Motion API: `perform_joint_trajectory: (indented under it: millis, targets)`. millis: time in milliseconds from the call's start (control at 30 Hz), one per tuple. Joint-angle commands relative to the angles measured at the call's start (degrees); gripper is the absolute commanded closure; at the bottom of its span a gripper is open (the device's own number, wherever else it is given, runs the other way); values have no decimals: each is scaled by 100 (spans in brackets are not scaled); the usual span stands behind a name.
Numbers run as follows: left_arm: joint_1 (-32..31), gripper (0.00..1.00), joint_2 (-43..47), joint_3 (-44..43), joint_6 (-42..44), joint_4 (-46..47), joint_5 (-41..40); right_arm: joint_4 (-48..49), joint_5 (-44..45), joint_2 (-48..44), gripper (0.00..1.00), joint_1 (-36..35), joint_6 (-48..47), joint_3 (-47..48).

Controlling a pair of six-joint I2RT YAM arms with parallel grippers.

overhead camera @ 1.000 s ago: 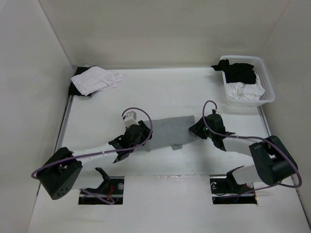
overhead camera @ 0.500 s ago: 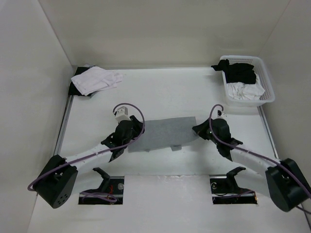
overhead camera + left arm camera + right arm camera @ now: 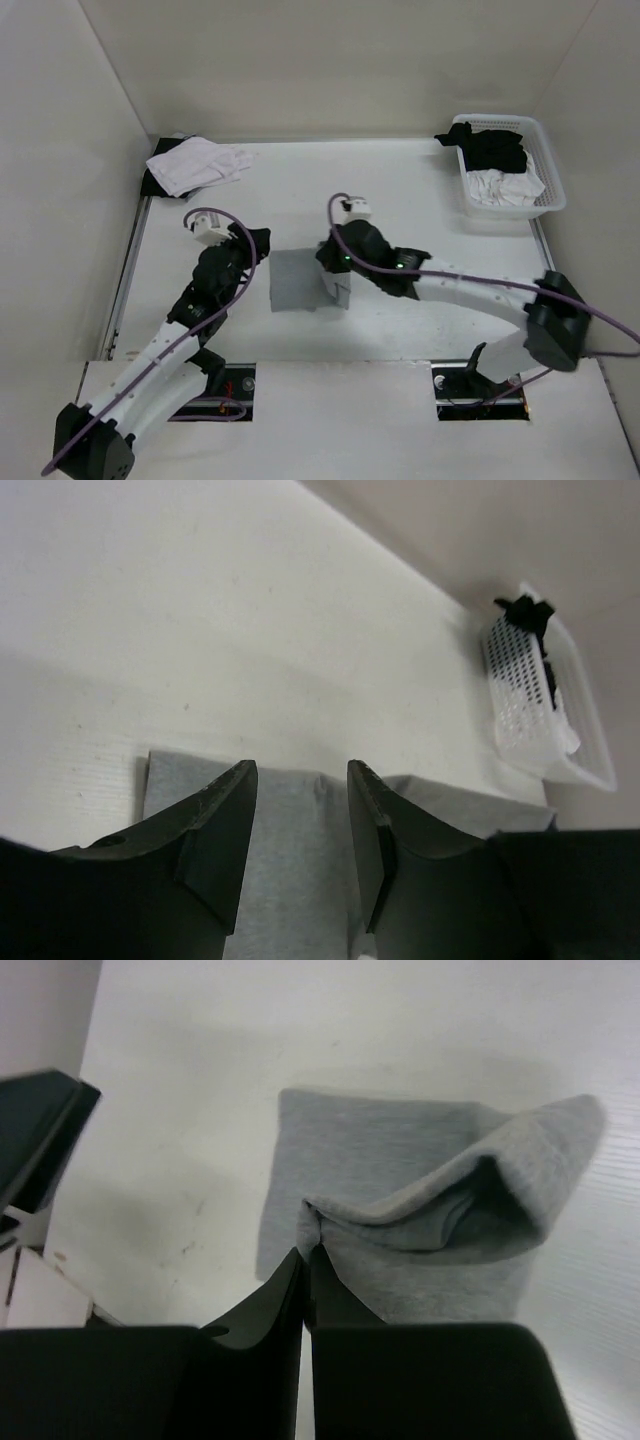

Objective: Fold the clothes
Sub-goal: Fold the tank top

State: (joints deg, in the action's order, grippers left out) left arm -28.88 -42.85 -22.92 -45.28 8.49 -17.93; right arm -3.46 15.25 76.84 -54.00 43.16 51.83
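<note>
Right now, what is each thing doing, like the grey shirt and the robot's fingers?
grey tank top: partly folded, one edge lifted and pinched.
right fingers: shut on the grey tank top.
left fingers: open, holding nothing, well above the table, to the left of the top.
white basket: holding black and white garments.
white garment: lying loosely bunched in the far left corner.

Matt grey knit tank top (image 3: 380, 1145)
</note>
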Motion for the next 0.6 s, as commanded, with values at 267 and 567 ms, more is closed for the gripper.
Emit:
perform_joint_trajectory:
  millis: [267,567]
  targets:
    - [827,56,848,-205,-7,-726,457,-849,83,3364,49,-1266,-281,3140]
    - [232,55,-248,-152,-245,-191,511,-217,418,1563,74,-995,-492,1533]
